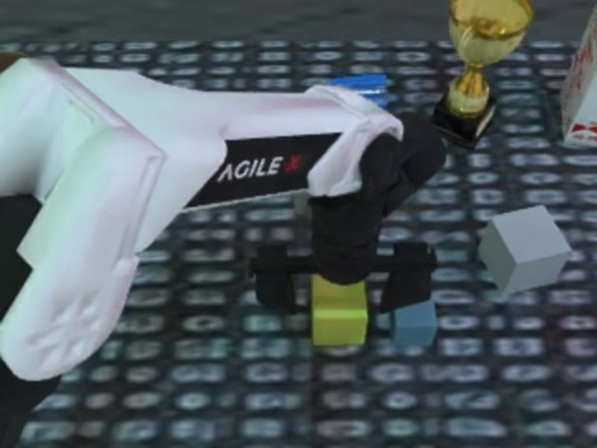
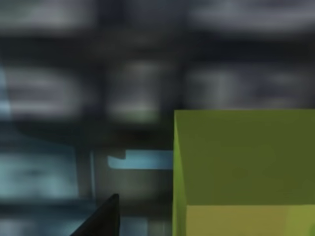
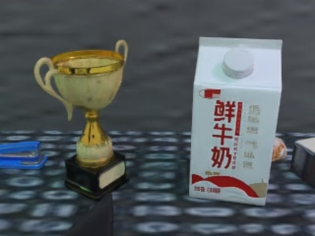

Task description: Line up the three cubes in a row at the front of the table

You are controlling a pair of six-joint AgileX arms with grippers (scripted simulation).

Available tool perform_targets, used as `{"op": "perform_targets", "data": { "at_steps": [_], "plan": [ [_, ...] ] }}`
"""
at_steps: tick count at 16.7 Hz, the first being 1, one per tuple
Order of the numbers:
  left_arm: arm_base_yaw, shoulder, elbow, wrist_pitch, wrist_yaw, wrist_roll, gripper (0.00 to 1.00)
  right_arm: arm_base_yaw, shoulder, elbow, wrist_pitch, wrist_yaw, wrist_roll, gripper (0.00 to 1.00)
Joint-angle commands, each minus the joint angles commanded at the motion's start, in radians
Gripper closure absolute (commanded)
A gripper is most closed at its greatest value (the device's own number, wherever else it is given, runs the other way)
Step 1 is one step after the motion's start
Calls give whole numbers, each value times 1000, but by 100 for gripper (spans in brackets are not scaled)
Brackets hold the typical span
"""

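Straddling the green cube [image 1: 339, 313], the left tool [image 1: 340, 285] looks wide open; lifting carelessly could nudge the blue cube [image 1: 413, 323] just beside it.

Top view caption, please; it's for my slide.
Left gripper open above the yellow-green cube, blue cube beside, grey cube apart.

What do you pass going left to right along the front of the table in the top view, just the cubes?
yellow-green cube, under the left pincer → small blue cube → pale grey cube, which sits a little farther back than the other two.
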Motion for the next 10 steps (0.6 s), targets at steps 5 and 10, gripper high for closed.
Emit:
{"op": "perform_targets", "data": {
  "at_steps": [5,10],
  "plan": [
    [2,-10,38,-42,-1,-2,0,0,0,0,0,0,0,0],
    [15,-58,159,-224,-1,-5,0,0,0,0,0,0,0,0]
  ]
}}
